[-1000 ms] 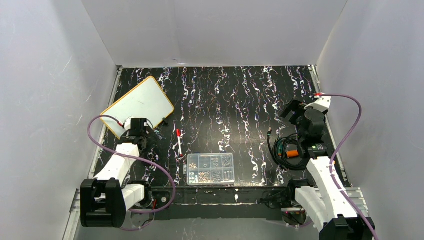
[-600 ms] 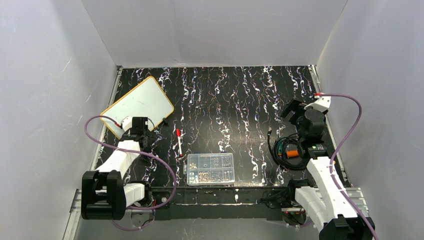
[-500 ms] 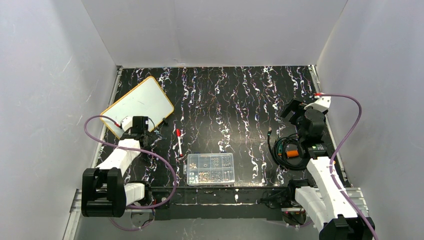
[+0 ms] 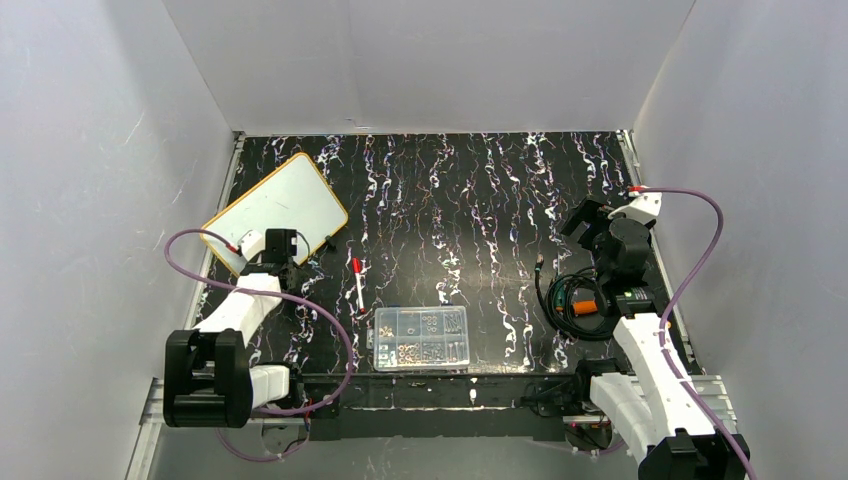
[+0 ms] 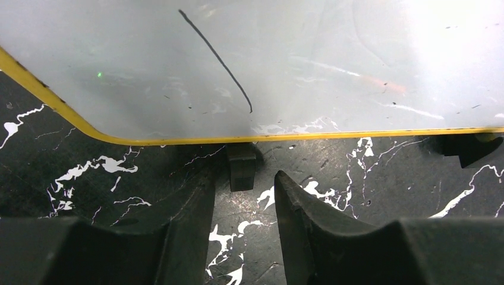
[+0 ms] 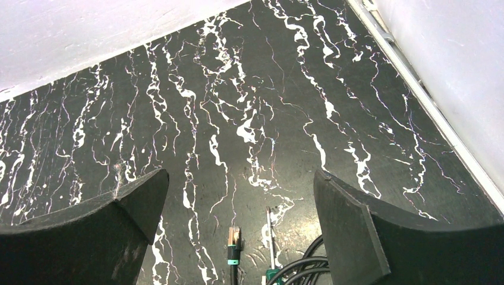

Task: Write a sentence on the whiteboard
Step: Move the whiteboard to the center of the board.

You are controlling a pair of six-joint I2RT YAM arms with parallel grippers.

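Whiteboard (image 5: 297,59): lies on the table (image 4: 480,200) just ahead of the left gripper (image 5: 242,176), its yellow rim crossing right past the fingertips.
Stroke (image 5: 217,56): one thin dark line on the white face, ahead of the left jaws.
Clip (image 5: 242,155): black foot under the rim, straight ahead of the gap between the left jaws; contact cannot be told.
Left gripper: jaws partly apart with a narrow gap, grasping nothing.
Marker (image 4: 358,283): on the table to the right of the left jaws, well apart.
Box (image 4: 421,337): clear, compartmented, right of the marker.
Right gripper (image 6: 239,173): jaws spread wide, released, over bare table.
Cables (image 6: 297,267): black coil and a green-booted plug (image 6: 233,246), just behind the right jaws.
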